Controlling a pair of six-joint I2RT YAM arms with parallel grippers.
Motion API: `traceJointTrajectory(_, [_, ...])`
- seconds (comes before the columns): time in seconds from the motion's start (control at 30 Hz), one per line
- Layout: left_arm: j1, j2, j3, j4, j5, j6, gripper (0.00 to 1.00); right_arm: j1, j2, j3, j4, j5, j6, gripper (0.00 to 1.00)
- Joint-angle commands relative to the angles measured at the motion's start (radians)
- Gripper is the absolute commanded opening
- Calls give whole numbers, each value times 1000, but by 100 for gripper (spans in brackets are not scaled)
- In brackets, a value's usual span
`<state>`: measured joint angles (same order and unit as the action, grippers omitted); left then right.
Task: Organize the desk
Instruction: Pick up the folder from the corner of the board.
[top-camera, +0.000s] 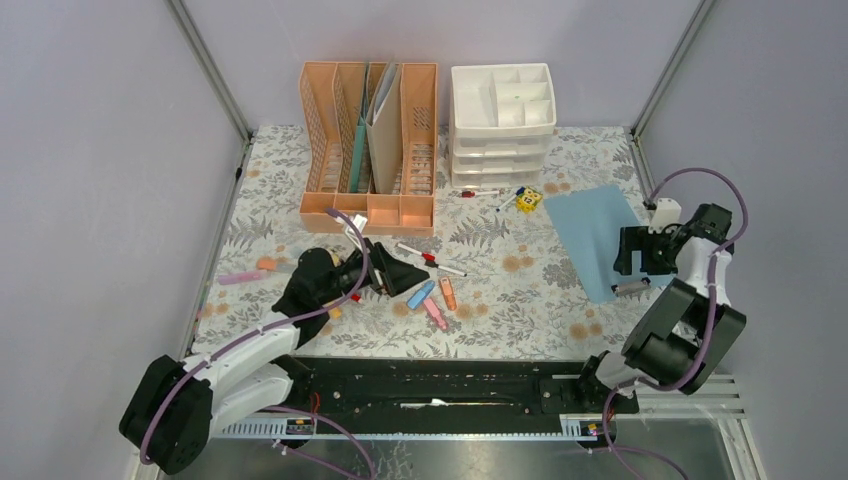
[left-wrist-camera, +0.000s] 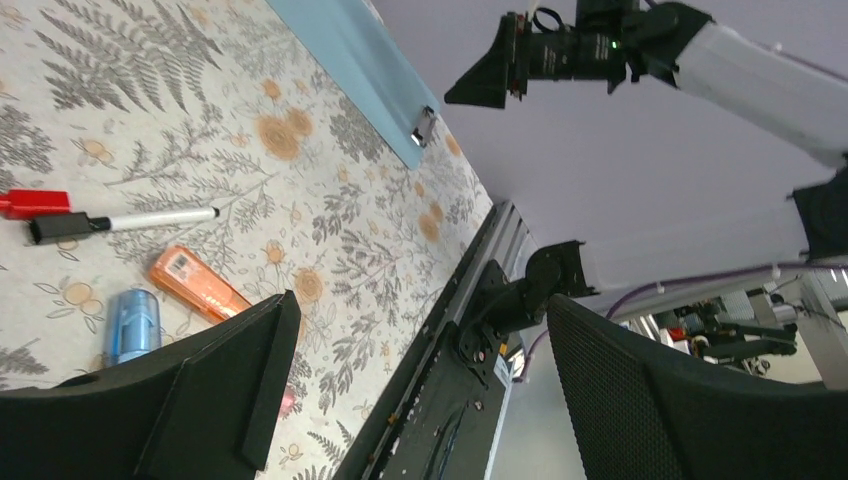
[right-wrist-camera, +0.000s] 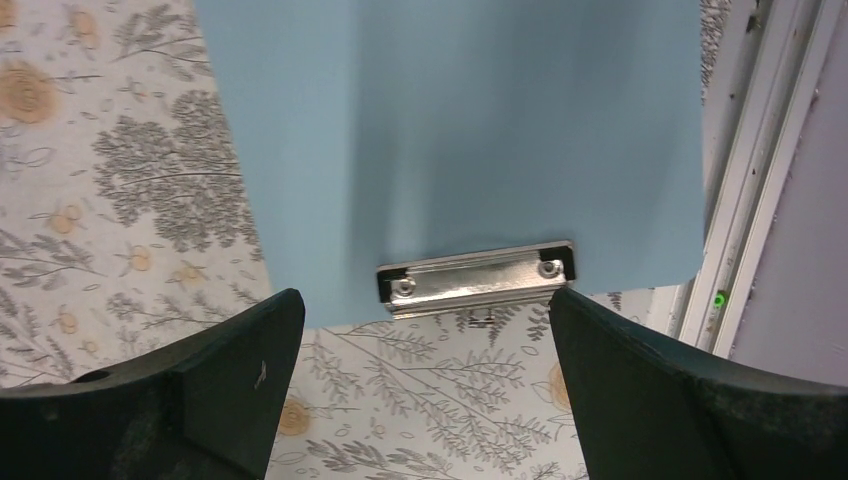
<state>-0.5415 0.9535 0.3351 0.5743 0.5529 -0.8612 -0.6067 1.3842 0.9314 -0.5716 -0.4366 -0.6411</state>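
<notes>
Clipboard (right-wrist-camera: 450, 130) under my right gripper (right-wrist-camera: 425, 300) looks thin, stiff and light, flat on the desk (right-wrist-camera: 120, 180); its raised clip (right-wrist-camera: 475, 280) seems the best hold. Jaws spread empty, left gripper (left-wrist-camera: 420, 310) too.

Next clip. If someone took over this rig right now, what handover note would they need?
The left gripper is open and empty, near the pens at the middle of the desk.
The right gripper is open and empty, over the metal clip of the blue clipboard.
Loose: blue highlighter, orange highlighter, pink highlighter, two markers, a yellow cube by the drawer unit, more pens at the left edge.
Done: folders stand in the file rack.
Left: everything loose, clipboard included.
</notes>
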Motion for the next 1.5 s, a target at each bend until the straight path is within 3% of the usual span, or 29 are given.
traceJointTrajectory(0.0, [-49,18,-24,104,-43,31,99,-49,86,77,-7,-24,-86,100])
traceJointTrajectory(0.63, [-121,156,-35,198,-83,25,99,-65,353,166,59,25,-95,100])
traceJointTrajectory(0.83, [-130,191,-23,208,-88,27,99,-64,406,160,24,-25,-124,100])
traceJointTrajectory(1.17, [-159,248,13,223,-89,19,99,-61,411,120,-52,-96,-181,100])
traceJointTrajectory(1.47, [-184,247,28,207,-102,16,99,-63,291,120,-52,-96,-181,100])
